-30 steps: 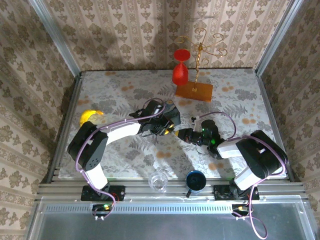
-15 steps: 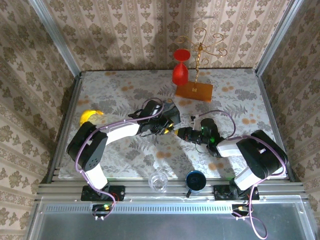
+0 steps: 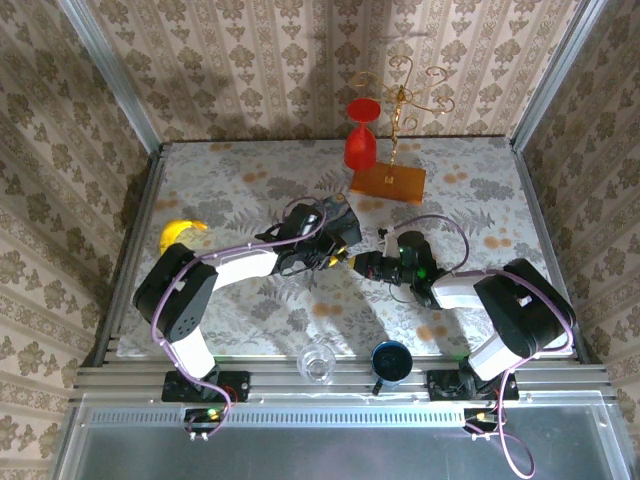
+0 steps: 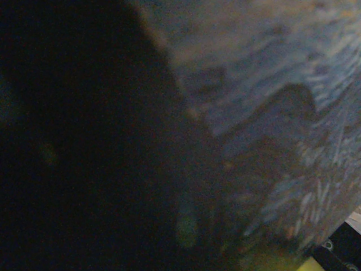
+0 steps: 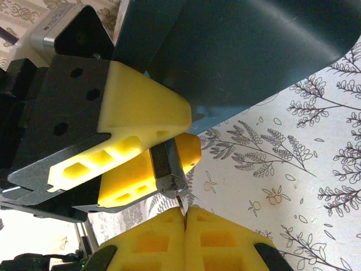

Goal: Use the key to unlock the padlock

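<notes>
I am lining up the key [image 5: 180, 202]: my left gripper [image 3: 338, 257] pinches the padlock [image 5: 168, 172], my right gripper [image 5: 185, 217] squeezes the key just below its keyhole [image 5: 174, 185], so next I should push straight in.

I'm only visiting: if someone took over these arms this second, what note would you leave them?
Left gripper: shut on the padlock, its silvery keyhole end facing the other arm.
Right gripper: shut on the key, tip at the keyhole; I cannot tell if it is in.
Done: both gripped, lined up.
Left: push in, turn, open the lock.
</notes>
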